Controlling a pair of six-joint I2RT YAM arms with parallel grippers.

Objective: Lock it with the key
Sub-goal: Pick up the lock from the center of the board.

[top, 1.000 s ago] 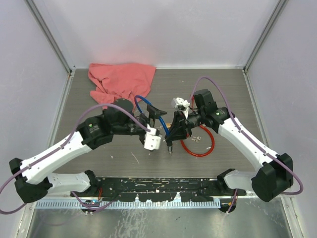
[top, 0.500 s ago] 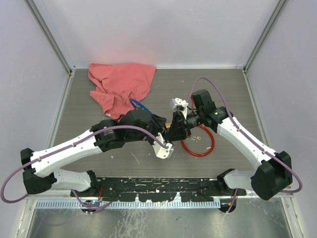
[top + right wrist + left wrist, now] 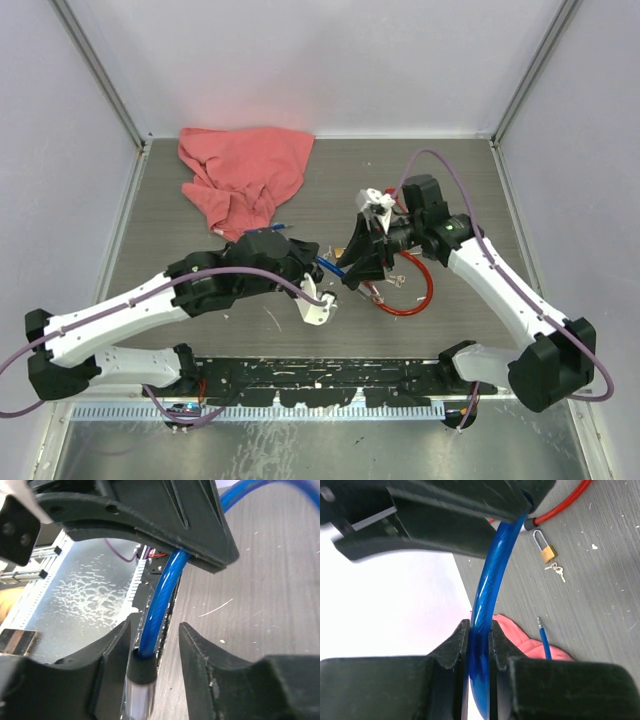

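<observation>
A blue cable (image 3: 489,575) runs between both grippers above the table. My left gripper (image 3: 480,630) is shut on it, the pads pressing it from both sides. My right gripper (image 3: 155,630) is open; the cable's black collar and metal tip (image 3: 136,700) lie against one finger, with a gap to the other. In the top view the left gripper (image 3: 322,268) and right gripper (image 3: 358,266) nearly touch at mid-table. A small brass padlock (image 3: 548,554) lies on the table with the keys (image 3: 556,571) beside it, next to a red cable (image 3: 565,502).
The red cable (image 3: 412,300) forms a loop under the right arm. A pink cloth (image 3: 245,170) is bunched at the back left. The blue cable's other end (image 3: 543,640) lies by the cloth. Grey walls close in the table on three sides.
My left gripper swung in toward the right one and shut on the blue cable. The right gripper's jaws opened off the cable's end.
</observation>
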